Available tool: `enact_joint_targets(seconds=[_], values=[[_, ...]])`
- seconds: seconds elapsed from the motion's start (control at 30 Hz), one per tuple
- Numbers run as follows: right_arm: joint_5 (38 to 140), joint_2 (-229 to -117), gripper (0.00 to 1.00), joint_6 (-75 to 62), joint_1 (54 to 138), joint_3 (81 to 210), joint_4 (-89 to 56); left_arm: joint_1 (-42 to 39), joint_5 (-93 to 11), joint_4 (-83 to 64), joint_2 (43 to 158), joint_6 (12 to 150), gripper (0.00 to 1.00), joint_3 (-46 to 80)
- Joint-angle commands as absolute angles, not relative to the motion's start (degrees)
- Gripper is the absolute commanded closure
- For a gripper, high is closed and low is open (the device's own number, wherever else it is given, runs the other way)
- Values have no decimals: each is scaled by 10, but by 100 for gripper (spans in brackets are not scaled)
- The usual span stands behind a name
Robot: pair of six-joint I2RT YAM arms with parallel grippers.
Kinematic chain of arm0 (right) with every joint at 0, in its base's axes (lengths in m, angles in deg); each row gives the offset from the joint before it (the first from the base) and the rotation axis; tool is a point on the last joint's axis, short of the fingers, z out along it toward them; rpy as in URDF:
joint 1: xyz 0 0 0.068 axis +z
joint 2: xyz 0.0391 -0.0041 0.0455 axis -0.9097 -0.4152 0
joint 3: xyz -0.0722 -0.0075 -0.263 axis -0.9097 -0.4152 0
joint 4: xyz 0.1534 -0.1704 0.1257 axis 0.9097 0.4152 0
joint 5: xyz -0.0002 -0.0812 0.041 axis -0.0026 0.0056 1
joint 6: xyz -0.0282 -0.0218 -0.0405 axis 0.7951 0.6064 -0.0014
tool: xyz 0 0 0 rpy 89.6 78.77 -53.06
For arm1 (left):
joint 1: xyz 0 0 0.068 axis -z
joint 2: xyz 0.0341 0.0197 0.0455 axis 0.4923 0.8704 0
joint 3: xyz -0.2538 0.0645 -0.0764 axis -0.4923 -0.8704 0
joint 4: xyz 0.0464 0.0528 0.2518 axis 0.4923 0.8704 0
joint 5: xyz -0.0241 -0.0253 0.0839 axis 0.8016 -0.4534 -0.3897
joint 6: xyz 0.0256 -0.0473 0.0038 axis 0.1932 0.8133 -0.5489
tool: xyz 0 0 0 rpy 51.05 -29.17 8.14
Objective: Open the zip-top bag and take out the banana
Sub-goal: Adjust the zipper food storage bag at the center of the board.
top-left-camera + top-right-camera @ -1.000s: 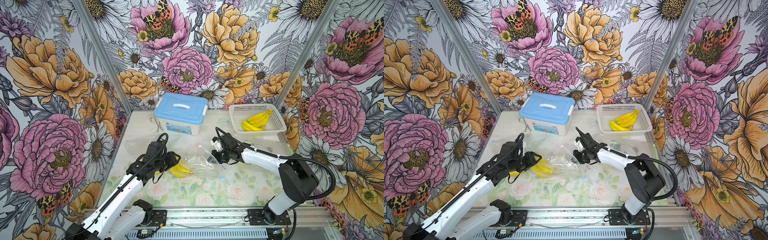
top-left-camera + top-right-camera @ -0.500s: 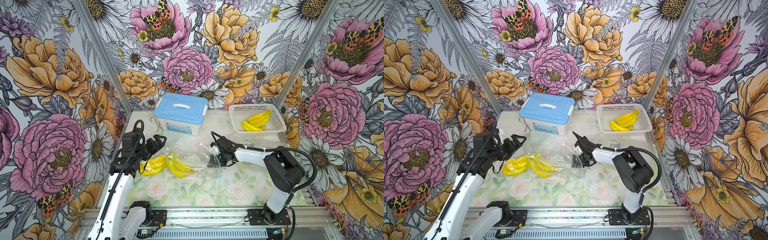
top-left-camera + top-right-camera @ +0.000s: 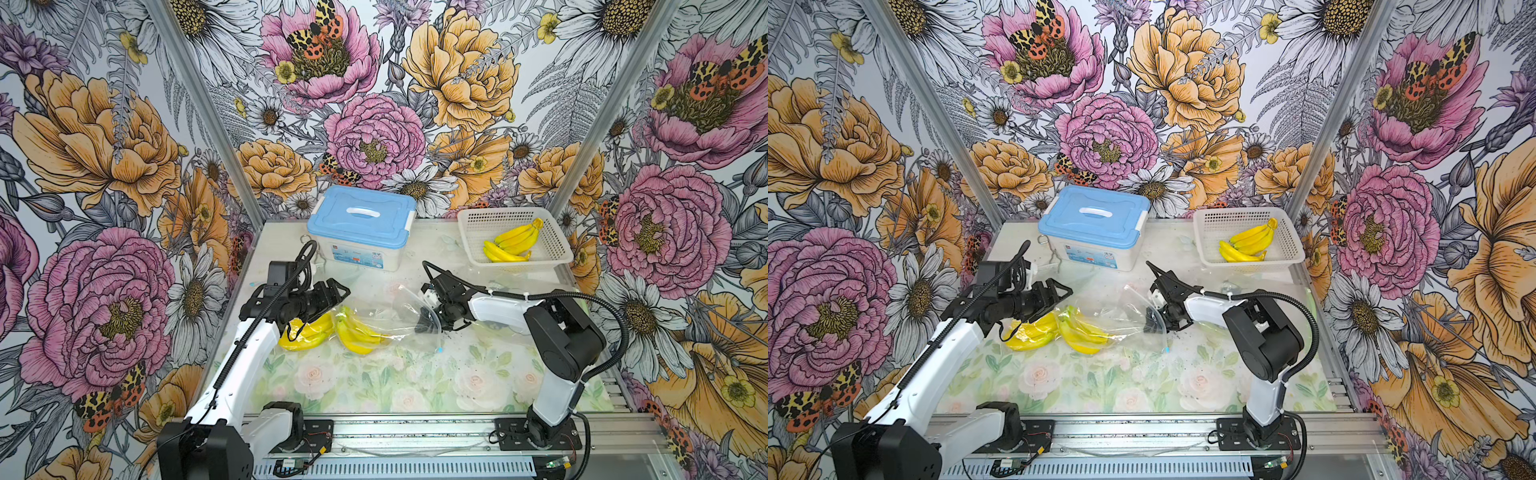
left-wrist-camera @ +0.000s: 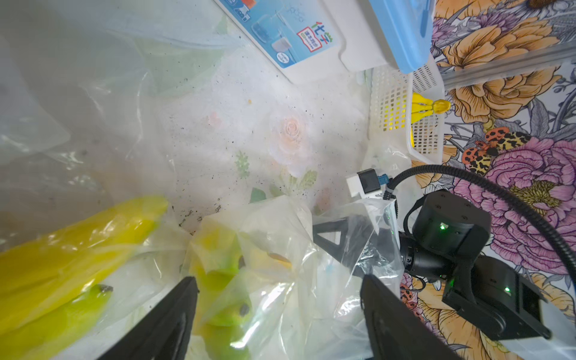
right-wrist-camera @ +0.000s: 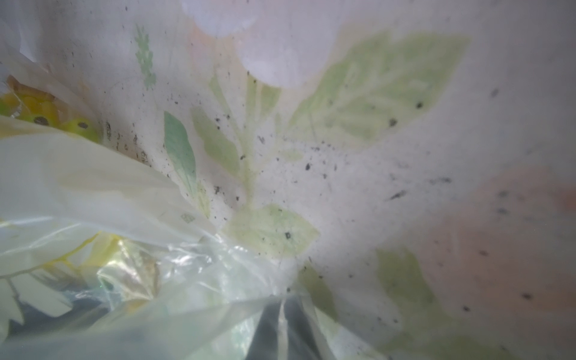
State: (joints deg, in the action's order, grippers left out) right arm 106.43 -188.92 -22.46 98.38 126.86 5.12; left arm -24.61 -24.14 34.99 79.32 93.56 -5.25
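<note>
I read only the green characters 化学 on the label [image 4: 299, 36] of the storage box [image 4: 358, 40] beyond my left end effector [image 4: 279, 280]; the smaller print is illegible.

A blue-lidded box [image 3: 360, 226] is set at the back of the table [image 3: 374, 386], and spare bananas [image 3: 513, 245] are held in a nearby white basket [image 3: 471, 232].

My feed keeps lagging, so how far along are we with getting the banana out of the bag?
Done: the zip-top bag looks open at the end where the right gripper is shut on its edge. In hand: the left gripper hangs open, holding nothing. Left: one banana bunch lies inside the plastic and needs pulling out. Whether the bunch beside it is bagged, I cannot tell.
</note>
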Motion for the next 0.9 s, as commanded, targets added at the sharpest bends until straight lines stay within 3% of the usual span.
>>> enact_joint_targets(seconds=[0.0,0.17,0.27,0.3,0.37,0.53,0.87], values=[[1074,-1901,89,-215,979,1285,47,-232,-232,354,786,929,23,-58],[1080,-1900,89,-216,976,1285,47,-224,-242,357,768,936,29,-78],[1081,-1901,89,-216,976,1286,47,-223,-244,357,776,932,39,-77],[1081,-1901,88,-216,976,1286,48,-223,-245,357,778,929,45,-76],[1082,-1899,89,-218,976,1285,47,-224,-247,358,782,927,68,-73],[1081,-1895,89,-220,976,1285,47,-223,-243,359,776,930,99,-72],[1079,-1899,89,-216,975,1278,48,-166,-288,373,732,987,100,7]])
